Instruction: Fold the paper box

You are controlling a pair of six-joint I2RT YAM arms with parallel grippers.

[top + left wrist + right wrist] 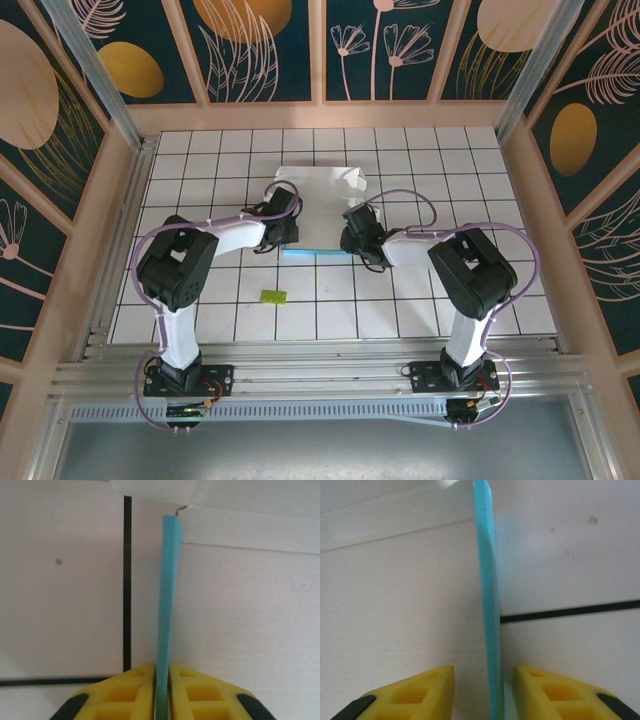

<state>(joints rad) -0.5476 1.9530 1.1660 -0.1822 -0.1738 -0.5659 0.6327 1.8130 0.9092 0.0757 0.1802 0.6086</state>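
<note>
Left gripper (161, 672) pinching, right gripper (484, 672) astride, one paper box (320, 188)

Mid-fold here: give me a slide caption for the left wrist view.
Fold under way: the left hand pinches the paper box by its upright teal edge, with white card lying flat beside it.

left pincer (162, 672): jaws clamped | right pincer (484, 675): jaws apart | left arm (235, 235), right arm (420, 246): wrists angled inward

Lab rig: gridded table (420, 300), aluminium rails (300, 372)
</note>
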